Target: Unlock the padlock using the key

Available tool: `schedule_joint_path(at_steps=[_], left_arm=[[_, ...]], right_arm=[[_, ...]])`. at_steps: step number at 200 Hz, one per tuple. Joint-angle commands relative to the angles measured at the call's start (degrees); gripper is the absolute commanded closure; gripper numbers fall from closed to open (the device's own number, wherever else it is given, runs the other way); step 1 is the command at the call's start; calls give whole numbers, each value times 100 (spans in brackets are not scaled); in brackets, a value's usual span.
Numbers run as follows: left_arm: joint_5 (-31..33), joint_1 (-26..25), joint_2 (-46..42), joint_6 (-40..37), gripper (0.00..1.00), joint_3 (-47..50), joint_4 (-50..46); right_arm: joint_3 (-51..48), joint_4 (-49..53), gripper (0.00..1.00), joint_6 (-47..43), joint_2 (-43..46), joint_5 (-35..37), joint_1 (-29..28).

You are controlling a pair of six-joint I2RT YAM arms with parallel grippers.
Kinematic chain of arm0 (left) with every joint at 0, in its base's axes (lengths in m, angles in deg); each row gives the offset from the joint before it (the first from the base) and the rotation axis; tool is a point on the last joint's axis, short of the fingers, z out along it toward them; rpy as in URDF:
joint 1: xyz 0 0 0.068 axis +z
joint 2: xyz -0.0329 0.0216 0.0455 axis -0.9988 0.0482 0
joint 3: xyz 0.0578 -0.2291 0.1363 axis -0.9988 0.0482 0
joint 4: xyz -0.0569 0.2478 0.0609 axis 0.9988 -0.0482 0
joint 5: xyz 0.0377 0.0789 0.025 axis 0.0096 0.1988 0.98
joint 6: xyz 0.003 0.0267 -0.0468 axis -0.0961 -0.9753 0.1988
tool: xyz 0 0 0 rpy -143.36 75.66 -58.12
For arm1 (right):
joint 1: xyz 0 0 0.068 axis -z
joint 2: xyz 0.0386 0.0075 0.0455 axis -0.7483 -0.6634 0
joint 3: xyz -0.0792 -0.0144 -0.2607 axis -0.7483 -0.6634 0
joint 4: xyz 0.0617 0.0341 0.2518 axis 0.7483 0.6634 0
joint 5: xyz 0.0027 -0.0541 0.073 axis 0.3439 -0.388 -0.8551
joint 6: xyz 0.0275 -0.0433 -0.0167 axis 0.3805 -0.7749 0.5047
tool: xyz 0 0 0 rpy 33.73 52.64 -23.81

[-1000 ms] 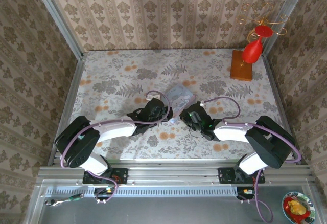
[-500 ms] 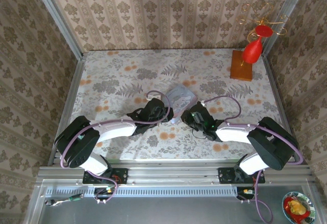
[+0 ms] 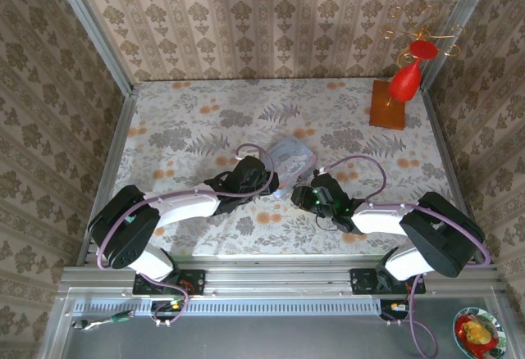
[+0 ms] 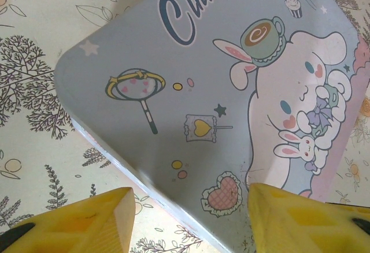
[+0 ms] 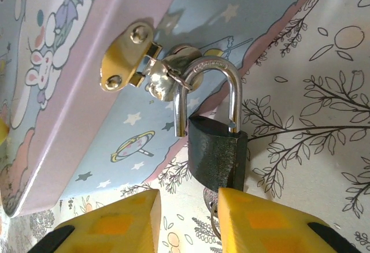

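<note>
Right end effector (image 5: 188, 202), jaws partly parted and holding nothing, sits just below the padlock (image 5: 217, 155), which hangs from the clasp (image 5: 124, 56) of the tin (image 5: 75, 45), long axis running back toward its fingers.

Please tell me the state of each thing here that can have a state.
padlock: unlocked, shackle open with one leg free, hooked through the hasp.
tin: lid closed, hasp down.
left gripper: open, astride the tin's edge.
right gripper: open, just below the padlock.
</note>
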Motion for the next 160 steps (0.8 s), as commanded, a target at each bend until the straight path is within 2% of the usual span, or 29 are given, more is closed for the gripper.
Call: schedule_joint_path(at_steps=[1, 45, 87, 122, 160], left_arm=[[-50, -31, 142, -58, 45, 13, -532], [-59, -29, 110, -53, 46, 42, -518], [-111, -26, 138, -31, 46, 53, -455], [-103, -31, 111, -23, 46, 71, -472], [-70, -27, 104, -14, 46, 88, -488]], right_arm=[[-103, -70, 67, -212, 83, 96, 36], [-108, 101, 59, -470, 59, 458, 68], [201, 55, 59, -605, -394, 373, 93], [277, -243, 65, -478, -729, 304, 95], [84, -295, 81, -183, -555, 508, 88]])
